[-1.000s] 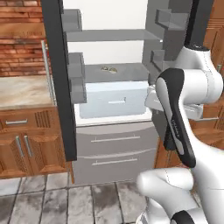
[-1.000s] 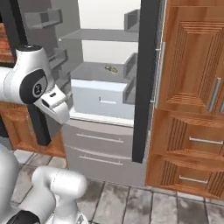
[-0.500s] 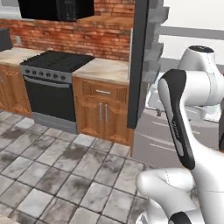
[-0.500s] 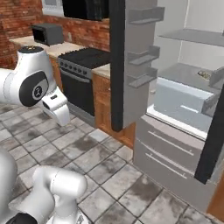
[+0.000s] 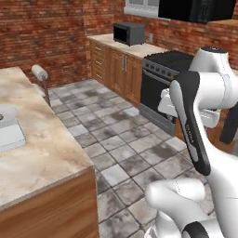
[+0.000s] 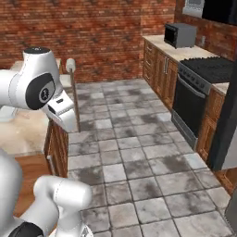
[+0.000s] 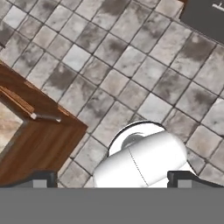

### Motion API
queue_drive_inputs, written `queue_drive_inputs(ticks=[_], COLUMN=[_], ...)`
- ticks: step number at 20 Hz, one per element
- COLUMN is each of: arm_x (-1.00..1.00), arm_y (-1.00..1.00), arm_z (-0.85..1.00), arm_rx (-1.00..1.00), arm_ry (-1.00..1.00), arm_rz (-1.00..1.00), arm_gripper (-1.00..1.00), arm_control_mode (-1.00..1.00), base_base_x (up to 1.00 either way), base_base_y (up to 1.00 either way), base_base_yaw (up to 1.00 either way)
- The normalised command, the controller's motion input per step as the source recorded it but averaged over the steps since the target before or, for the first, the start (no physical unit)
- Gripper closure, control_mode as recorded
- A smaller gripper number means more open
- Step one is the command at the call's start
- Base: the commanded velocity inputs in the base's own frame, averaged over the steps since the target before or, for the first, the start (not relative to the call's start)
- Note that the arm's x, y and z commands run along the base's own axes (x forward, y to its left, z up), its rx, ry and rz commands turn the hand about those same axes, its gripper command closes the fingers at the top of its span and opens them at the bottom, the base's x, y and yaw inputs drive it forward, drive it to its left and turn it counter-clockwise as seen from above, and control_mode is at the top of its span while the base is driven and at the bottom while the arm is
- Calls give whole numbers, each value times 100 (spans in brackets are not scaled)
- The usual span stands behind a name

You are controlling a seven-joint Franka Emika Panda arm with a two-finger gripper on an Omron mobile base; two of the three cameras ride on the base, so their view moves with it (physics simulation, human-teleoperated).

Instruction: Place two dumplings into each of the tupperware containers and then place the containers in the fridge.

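Gripper (image 7: 112, 179) spread wide, nothing between the tips, over grey floor tiles (image 7: 131, 61). Tupperware container (image 5: 9, 132) sits on marble island counter (image 5: 42, 158), left; beyond, black oven (image 5: 162, 86), then microwave (image 5: 128, 33) on far counter

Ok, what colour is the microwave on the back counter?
Dark grey microwave, with a darker door; clearest in the left base view.

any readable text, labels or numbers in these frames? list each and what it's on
No text can be read for certain.
Arm: small grey lettering runs along the dark link, too blurred to read.
Microwave: no legible label.
Oven: no legible markings.
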Motion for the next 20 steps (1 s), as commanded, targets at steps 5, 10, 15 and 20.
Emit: queue_drive_inputs(ticks=[5,10,15,20], arm_x=[0,0,0,0], arm_y=[0,0,0,0], arm_z=[0,0,0,0], arm_rx=[0,0,0,0], arm_ry=[0,0,0,0], arm_rz=[0,0,0,0], arm_gripper=[-100,-100,-100,-100], arm_control_mode=[100,100,100,100], base_base_x=[-15,2,32,14], base_base_y=[100,100,100,100], base_base_yaw=[37,10,-8,-41])
